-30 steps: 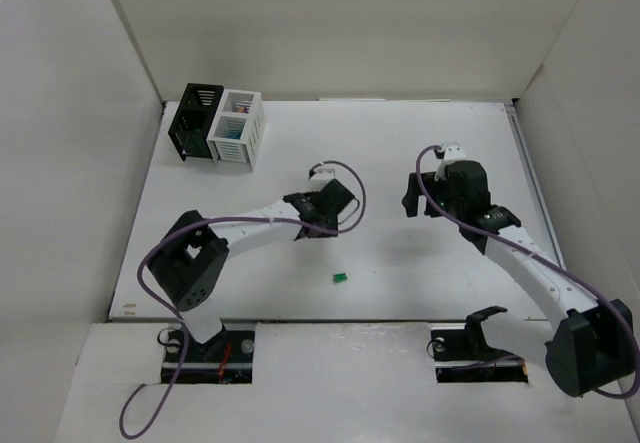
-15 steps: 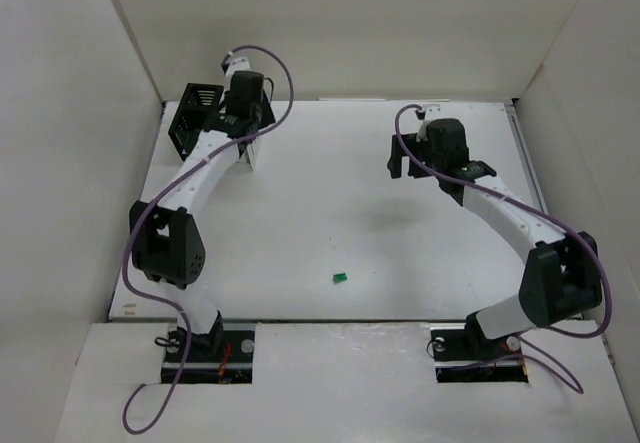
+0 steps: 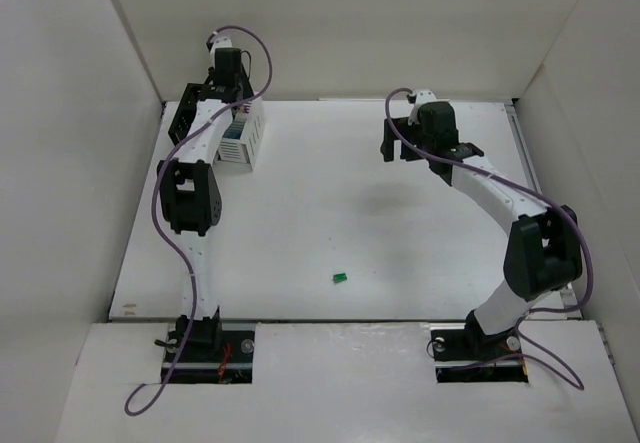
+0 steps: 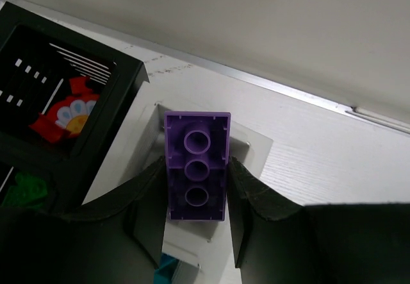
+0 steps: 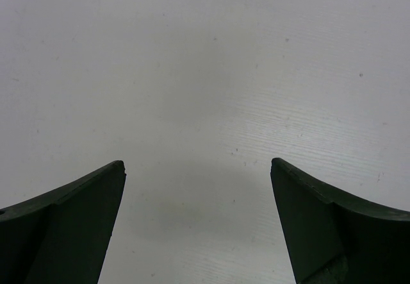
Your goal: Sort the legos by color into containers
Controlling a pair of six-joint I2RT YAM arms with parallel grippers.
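Observation:
My left gripper [image 4: 196,162] is shut on a purple lego brick [image 4: 197,130], held stud side down over the white container [image 4: 256,146]. A teal lego [image 4: 168,272] shows inside that bin. Beside it, the black container [image 4: 122,85] holds a red flower piece [image 4: 64,114] and a green piece [image 4: 25,191]. From above, the left gripper [image 3: 230,83] hangs over the black container [image 3: 190,113] and the white container [image 3: 243,138] at the back left. One green lego [image 3: 340,278] lies on the table near the front. My right gripper [image 3: 398,151] is open above bare table, its jaws [image 5: 196,163] wide with nothing between them.
White walls close in the table [image 3: 330,183] at the back and on both sides. The containers stand close to the back left corner. A metal strip [image 4: 307,98] runs along the foot of the back wall.
The left arm has swung from the table's middle to the back left, over the containers, with the purple brick. The right arm has reached farther back and slightly left.

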